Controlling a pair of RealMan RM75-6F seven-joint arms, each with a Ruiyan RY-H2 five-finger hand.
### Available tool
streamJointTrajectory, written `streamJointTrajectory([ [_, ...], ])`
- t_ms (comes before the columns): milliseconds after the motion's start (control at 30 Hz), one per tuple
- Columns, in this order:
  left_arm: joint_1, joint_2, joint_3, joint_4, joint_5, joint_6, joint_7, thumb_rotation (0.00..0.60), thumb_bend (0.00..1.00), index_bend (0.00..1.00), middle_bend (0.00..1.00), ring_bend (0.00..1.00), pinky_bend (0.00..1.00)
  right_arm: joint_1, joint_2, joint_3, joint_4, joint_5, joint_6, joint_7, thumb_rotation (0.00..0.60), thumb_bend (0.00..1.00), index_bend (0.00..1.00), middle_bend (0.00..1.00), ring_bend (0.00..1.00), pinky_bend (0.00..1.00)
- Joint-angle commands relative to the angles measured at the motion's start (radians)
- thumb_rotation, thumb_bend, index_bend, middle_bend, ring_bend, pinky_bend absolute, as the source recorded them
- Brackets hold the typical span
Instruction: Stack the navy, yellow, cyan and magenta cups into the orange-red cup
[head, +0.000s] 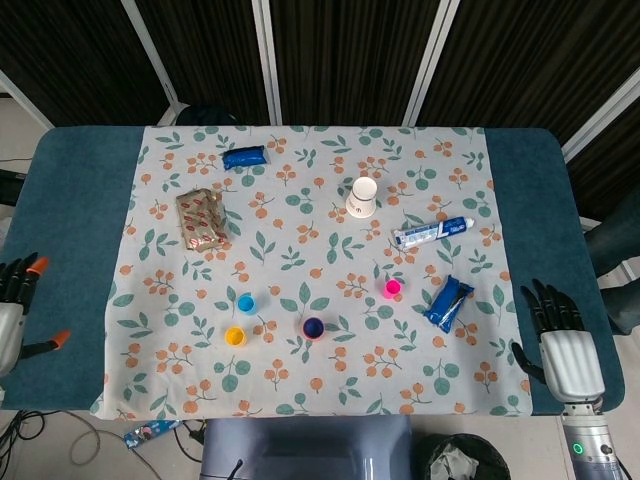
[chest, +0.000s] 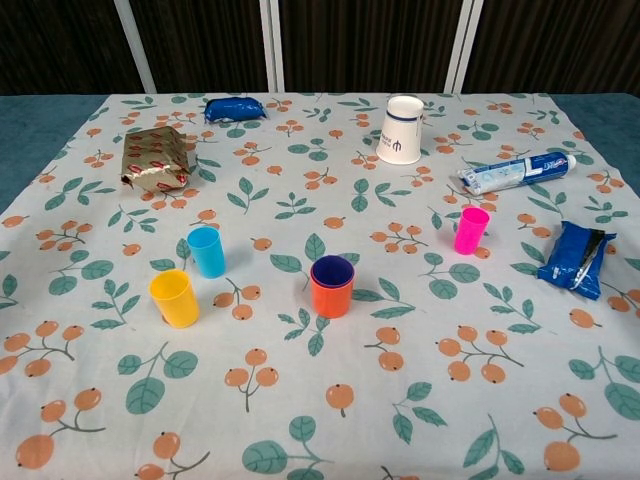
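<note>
Presumably light, rigid and slippery, the small magenta plastic cup (chest: 471, 229), standing well forward-left of the empty, spread-fingered right hand (head: 562, 345), should be gripped around its wall.

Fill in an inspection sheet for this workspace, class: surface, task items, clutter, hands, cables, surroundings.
Surface: table under a floral cloth.
Task items: navy cup nested in the orange-red cup; yellow cup, cyan cup and magenta cup upright, apart.
Clutter: paper cup upside down; tube; blue packet; blue pouch; patterned pack.
Hands: left hand and right hand at the table's edges, holding nothing.
Cables: some on the floor.
Surroundings: dark curtain.
</note>
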Motion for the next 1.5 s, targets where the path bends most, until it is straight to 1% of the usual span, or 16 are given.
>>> streamJointTrajectory([
  [33,-0.051,0.018,0.001,-0.01,0.052,-0.041,0.036,0.6,0.05,0.07,0.0,0.0,0.0,-0.006,-0.002,0.012,0.008,-0.003,-0.013,0.015,0.6,0.39,0.0,0.0,0.0,0.11],
  [133,-0.117,0.052,0.006,-0.06,0.111,-0.116,0.066,0.6,0.05,0.08,0.0,0.0,0.0,-0.012,-0.005,0.019,0.008,-0.012,-0.021,0.016,0.6,0.39,0.0,0.0,0.0,0.11],
  [167,-0.144,0.067,0.009,-0.085,0.127,-0.155,0.079,0.6,0.05,0.08,0.0,0.0,0.0,-0.015,-0.007,0.023,0.006,-0.013,-0.022,0.018,0.6,0.39,0.0,0.0,0.0,0.11],
  [333,-0.235,0.113,0.021,-0.191,0.166,-0.297,0.138,0.6,0.05,0.09,0.0,0.0,0.0,-0.026,-0.011,0.042,0.002,-0.003,-0.034,0.013,0.6,0.39,0.0,0.0,0.0,0.11],
  [467,-0.286,0.121,0.034,-0.253,0.167,-0.392,0.206,0.6,0.05,0.09,0.0,0.0,0.0,-0.033,-0.015,0.055,-0.001,0.002,-0.044,0.005,0.6,0.39,0.0,0.0,0.0,0.11],
  [600,-0.337,0.099,0.046,-0.293,0.16,-0.484,0.265,0.6,0.05,0.1,0.0,0.0,0.0,-0.039,-0.02,0.067,-0.002,0.006,-0.058,-0.005,0.6,0.39,0.0,0.0,0.0,0.11],
  [767,-0.369,0.049,0.045,-0.294,0.134,-0.53,0.338,0.6,0.05,0.12,0.0,0.0,0.0,-0.045,-0.023,0.078,-0.003,0.007,-0.069,-0.009,0.6,0.39,0.0,0.0,0.0,0.1],
  [933,-0.4,-0.009,0.039,-0.283,0.069,-0.577,0.403,0.6,0.05,0.13,0.0,0.0,0.0,-0.054,-0.027,0.095,-0.003,0.018,-0.077,-0.009,0.6,0.39,0.0,0.0,0.0,0.1],
  [1067,-0.419,-0.05,0.04,-0.268,0.038,-0.594,0.452,0.6,0.05,0.15,0.0,0.0,0.0,-0.058,-0.026,0.104,-0.003,0.019,-0.086,-0.009,0.6,0.39,0.0,0.0,0.0,0.1],
  [1300,-0.427,-0.106,0.046,-0.244,0.031,-0.574,0.461,0.6,0.09,0.2,0.0,0.0,0.0,-0.064,-0.027,0.113,-0.006,0.019,-0.099,-0.007,0.6,0.39,0.0,0.0,0.0,0.1],
  [1500,-0.451,-0.147,0.049,-0.198,-0.008,-0.599,0.475,0.6,0.12,0.22,0.0,0.0,0.0,-0.069,-0.025,0.119,-0.01,0.018,-0.113,-0.005,0.6,0.39,0.0,0.0,0.0,0.1],
])
